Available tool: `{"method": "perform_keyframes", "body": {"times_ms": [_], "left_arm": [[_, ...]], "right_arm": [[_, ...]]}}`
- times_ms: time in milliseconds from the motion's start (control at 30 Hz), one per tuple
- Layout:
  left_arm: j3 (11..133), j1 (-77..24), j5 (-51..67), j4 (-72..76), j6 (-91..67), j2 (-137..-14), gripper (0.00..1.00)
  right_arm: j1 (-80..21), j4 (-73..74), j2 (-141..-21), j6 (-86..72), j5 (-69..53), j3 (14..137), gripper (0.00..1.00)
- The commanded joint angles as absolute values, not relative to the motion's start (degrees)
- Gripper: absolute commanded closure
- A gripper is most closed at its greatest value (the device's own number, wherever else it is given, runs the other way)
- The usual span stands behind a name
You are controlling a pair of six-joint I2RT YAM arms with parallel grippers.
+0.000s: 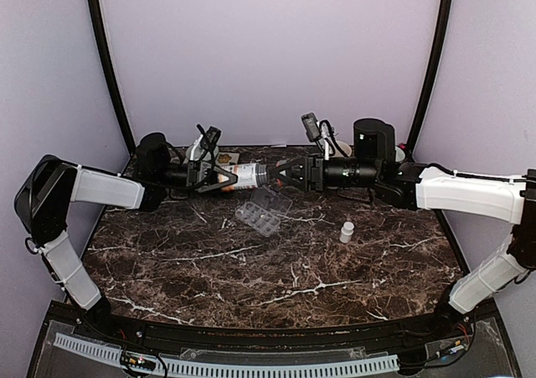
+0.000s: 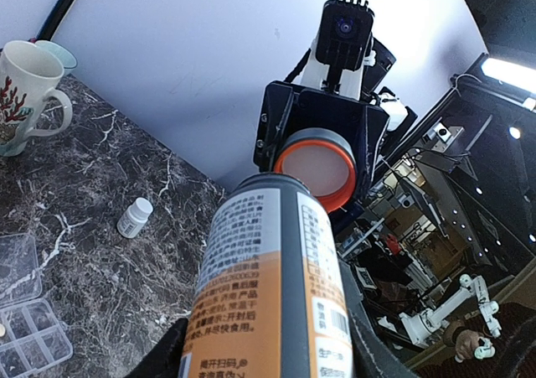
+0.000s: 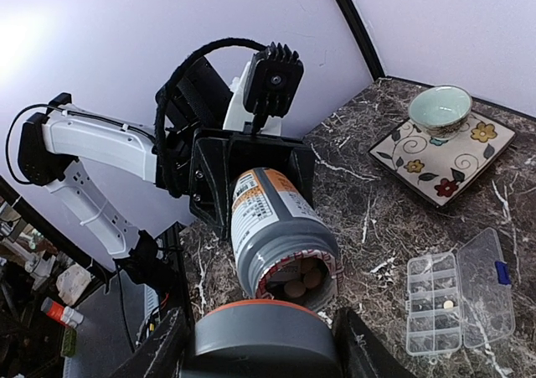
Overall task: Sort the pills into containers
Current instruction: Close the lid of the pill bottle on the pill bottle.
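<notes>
My left gripper was clamped on the bottle. It held the bottle level above the table, mouth pointing at my right gripper. My right fingers were closed around the cap, which was off the bottle, just in front of the mouth and facing it. Round tan pills showed inside the open neck.

The organizer lay on the table below the gap between my two grippers, a little toward my bases. Its lid was folded open beside the cells. One small pale pill sat in a cell; I could not make out the rest.

A white vial stood below my right wrist. A mug stood behind my right gripper. A plate with a bowl on it lay behind my left.
</notes>
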State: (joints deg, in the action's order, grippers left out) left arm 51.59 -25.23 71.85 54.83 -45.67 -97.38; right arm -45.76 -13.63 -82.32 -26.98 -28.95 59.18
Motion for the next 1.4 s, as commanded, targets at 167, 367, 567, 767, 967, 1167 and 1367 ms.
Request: {"method": "perform_keyframes", "body": {"times_ms": [167, 367, 567, 767, 967, 1167, 1367], "left_arm": [[54.4, -25.0, 76.3, 62.4, -51.8, -97.9, 1.00], [55.2, -25.0, 77.3, 63.7, -53.5, -98.6, 1.00], [55.8, -25.0, 77.7, 63.5, -53.9, -98.6, 1.00], [56.0, -25.0, 78.2, 63.8, -54.6, -98.4, 1.00], [55.9, -25.0, 78.6, 63.9, -55.0, -98.0, 1.00], [55.7, -25.0, 78.7, 63.8, -55.2, -97.7, 1.00], [55.7, -25.2, 78.7, 63.9, -55.3, -97.6, 1.00]], "right_arm": [[-46.5, -15.6, -83.8, -26.8, -31.0, 62.1, 0.53], [-47.1, -15.8, -84.9, -26.9, -31.4, 63.0, 0.53], [-47.7, -16.0, -85.6, -27.0, -31.5, 63.6, 0.53], [-47.8, -16.3, -86.1, -27.0, -31.2, 63.9, 0.53], [-47.8, -17.0, -86.2, -27.0, -30.5, 64.0, 0.53], [-47.8, -18.4, -86.5, -27.6, -30.1, 63.8, 0.53], [-47.9, -19.2, -87.6, -28.0, -30.3, 64.5, 0.53]]}}
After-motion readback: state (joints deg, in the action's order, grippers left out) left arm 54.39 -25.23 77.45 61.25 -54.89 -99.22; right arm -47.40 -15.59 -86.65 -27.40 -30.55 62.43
